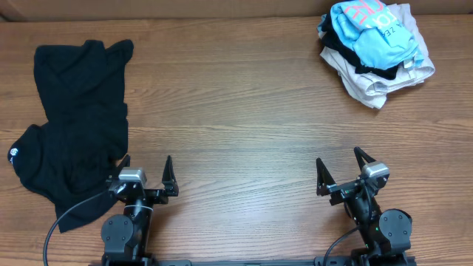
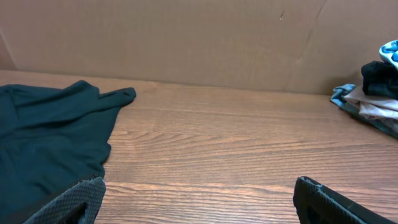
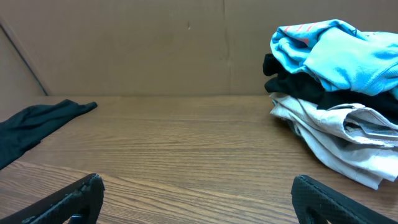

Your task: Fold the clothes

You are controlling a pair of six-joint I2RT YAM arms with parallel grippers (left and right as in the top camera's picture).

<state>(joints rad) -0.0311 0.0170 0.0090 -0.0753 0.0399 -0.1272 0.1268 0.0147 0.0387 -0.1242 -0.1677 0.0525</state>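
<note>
The clothes, a plain black shirt (image 1: 77, 125), lie crumpled on the left side of the table, a small round white label (image 1: 14, 154) at the left edge. The shirt also shows in the left wrist view (image 2: 43, 143) and, as a sleeve tip, in the right wrist view (image 3: 37, 121). My left gripper (image 1: 146, 168) stands open at the front, its left finger right at the shirt's near edge, nothing between the fingers. My right gripper (image 1: 341, 164) is open over bare wood at the front right.
A pile of garments (image 1: 377, 48) sits at the back right: light blue on top (image 3: 339, 53), black under it, white and beige at the bottom (image 3: 339, 137). A cardboard wall (image 2: 186, 37) runs along the table's far edge.
</note>
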